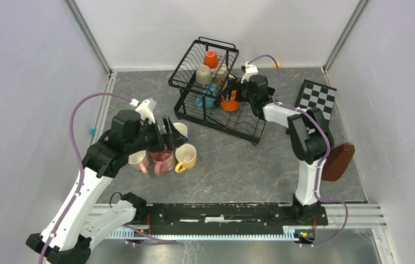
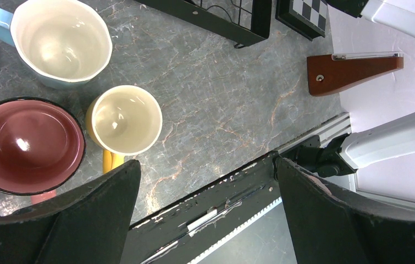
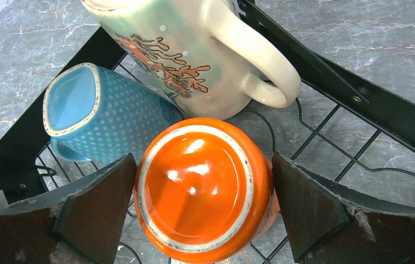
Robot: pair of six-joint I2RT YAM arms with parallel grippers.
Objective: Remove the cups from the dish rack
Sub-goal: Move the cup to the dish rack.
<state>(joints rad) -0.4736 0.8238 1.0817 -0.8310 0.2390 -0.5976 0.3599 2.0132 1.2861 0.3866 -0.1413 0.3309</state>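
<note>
Grey marbled desk (image 1: 238, 165) fills this white-walled cell, and the dish rack (image 1: 246, 124), black wire on two tiers, sits at its far middle. Down in the lower tray the right hand (image 3: 203, 165) has its fingers spread to their widest on either side of an upturned orange cup (image 3: 197, 203), gripping nothing yet. The cup's glossy glazed base faces up, I'd guess because it was left to drain. Just beside it a blue dotted cup (image 3: 106, 118) lies on its side on the wires, and a cream mug (image 3: 194, 49) with a coral print leans behind both.

Near the front the left hand (image 2: 205, 176) hangs just as wide and empty above a yellow cup (image 2: 125, 118), a pink cup (image 2: 26, 143) and a pale blue cup (image 2: 62, 41). They stand upright and huddled close, presumably to save room. More wait in the upper basket (image 1: 186, 63).
</note>
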